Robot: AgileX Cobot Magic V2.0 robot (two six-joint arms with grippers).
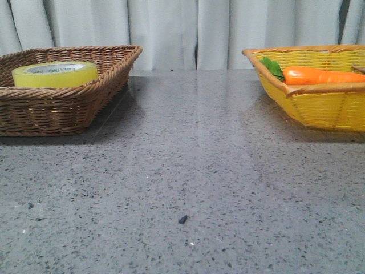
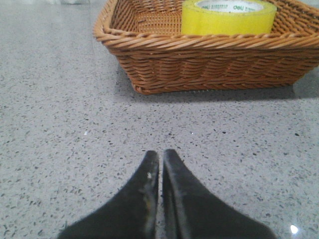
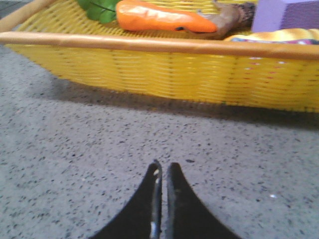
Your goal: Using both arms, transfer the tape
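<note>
The yellow tape roll [image 1: 55,74] with a white core lies flat in the brown wicker basket [image 1: 63,108] at the far left of the table. It also shows in the left wrist view [image 2: 228,17], inside that basket [image 2: 209,59]. My left gripper [image 2: 161,154] is shut and empty, low over the bare table a short way before the basket. My right gripper [image 3: 163,167] is shut and empty, low over the table before the yellow basket [image 3: 164,69]. Neither arm shows in the front view.
The yellow basket [image 1: 319,103] at the far right holds an orange carrot [image 1: 319,75] with green leaves. In the right wrist view it also holds a purple block [image 3: 286,15] and a brown item. A small dark speck [image 1: 182,219] lies on the grey table. Curtains hang behind.
</note>
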